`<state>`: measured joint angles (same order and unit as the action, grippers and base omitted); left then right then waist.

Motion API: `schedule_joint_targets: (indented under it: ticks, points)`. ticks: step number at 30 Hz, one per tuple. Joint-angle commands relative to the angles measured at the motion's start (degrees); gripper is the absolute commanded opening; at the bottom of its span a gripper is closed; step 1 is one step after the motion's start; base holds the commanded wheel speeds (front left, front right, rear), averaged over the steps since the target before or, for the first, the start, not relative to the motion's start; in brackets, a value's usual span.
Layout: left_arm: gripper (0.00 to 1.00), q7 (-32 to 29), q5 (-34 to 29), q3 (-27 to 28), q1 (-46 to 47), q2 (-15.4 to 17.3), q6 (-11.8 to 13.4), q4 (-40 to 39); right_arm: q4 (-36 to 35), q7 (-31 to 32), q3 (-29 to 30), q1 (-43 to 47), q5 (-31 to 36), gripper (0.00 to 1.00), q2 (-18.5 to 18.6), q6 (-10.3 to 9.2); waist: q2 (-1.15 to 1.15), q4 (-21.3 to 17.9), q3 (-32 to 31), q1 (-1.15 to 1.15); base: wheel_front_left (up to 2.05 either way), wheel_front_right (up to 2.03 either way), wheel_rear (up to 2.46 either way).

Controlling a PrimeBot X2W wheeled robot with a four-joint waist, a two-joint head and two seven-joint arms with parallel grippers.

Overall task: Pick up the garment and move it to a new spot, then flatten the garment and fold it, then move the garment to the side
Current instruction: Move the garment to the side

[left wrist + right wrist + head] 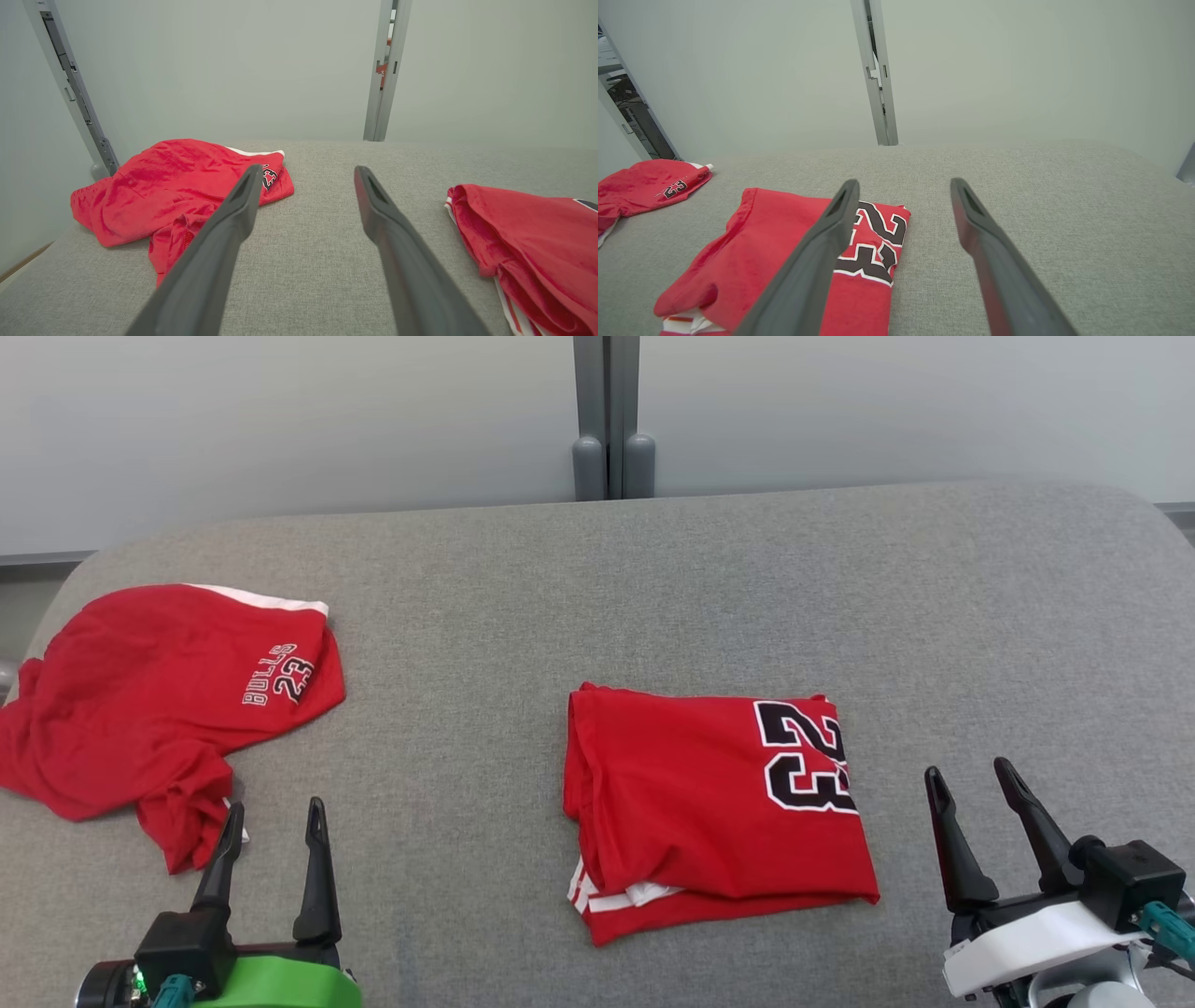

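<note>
A red garment [709, 803] with a black "23" lies folded into a rectangle in the middle of the grey padded table [597, 579]; it also shows at the right of the left wrist view [528, 238] and under the right wrist view's left finger [766, 252]. My left gripper [275, 819] stands open at the lower left, nothing between its fingers. My right gripper [969, 782] is open at the lower right, just right of the folded garment and not touching it. In the wrist views the left gripper [306, 173] and the right gripper [903, 185] hover above the table.
A second red garment [159, 691], printed "BULLS 23", lies crumpled at the table's left edge, close to my left gripper; it shows too in the left wrist view [177, 186] and the right wrist view [644, 186]. A grey post [611, 420] and pale wall stand behind the table.
</note>
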<state>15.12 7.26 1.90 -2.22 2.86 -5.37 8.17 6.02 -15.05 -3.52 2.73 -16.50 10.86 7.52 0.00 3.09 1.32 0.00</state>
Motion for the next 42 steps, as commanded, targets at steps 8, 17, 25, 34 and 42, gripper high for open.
schedule_joint_targets:
  ticks: [8, 17, 25, 34, 42]
  points:
    - [1.00, 0.0, -0.2, -0.2, 0.3, 0.1, -0.2, -0.3, 1.1, 0.7, -0.8, -3.8, 0.7, 1.00, 1.3, -0.07, 0.00, 0.5, 1.4, 0.00, 0.00, 0.00, 0.00]
    - [1.00, 0.0, 0.3, -1.4, 2.7, 0.1, 0.4, -0.4, 5.6, 5.2, -4.3, -14.5, 0.7, 1.00, 4.2, -0.07, 0.00, 1.8, 4.6, 0.00, 0.00, 0.00, 0.00]
    - [1.00, 0.0, 1.6, -3.4, 4.5, 0.1, 1.4, -0.3, 15.6, 8.2, -6.9, -19.0, -0.7, 1.00, 4.2, -0.07, 0.00, 3.5, 7.6, 0.00, 0.00, 0.00, 0.00]
    - [1.00, 0.0, 2.0, -5.1, 5.5, 0.1, 2.5, -0.4, 23.3, 8.1, -8.9, -17.4, -2.5, 1.00, 2.7, -0.07, 0.00, 4.2, 9.4, 0.00, 0.00, 0.00, 0.00]
    - [1.00, 0.0, 2.7, -5.9, 5.8, 0.1, 3.3, -0.4, 28.4, 8.4, -11.6, -17.7, -3.3, 1.00, 0.7, -0.04, 0.00, 3.9, 10.2, 0.00, 0.00, 0.00, 0.00]
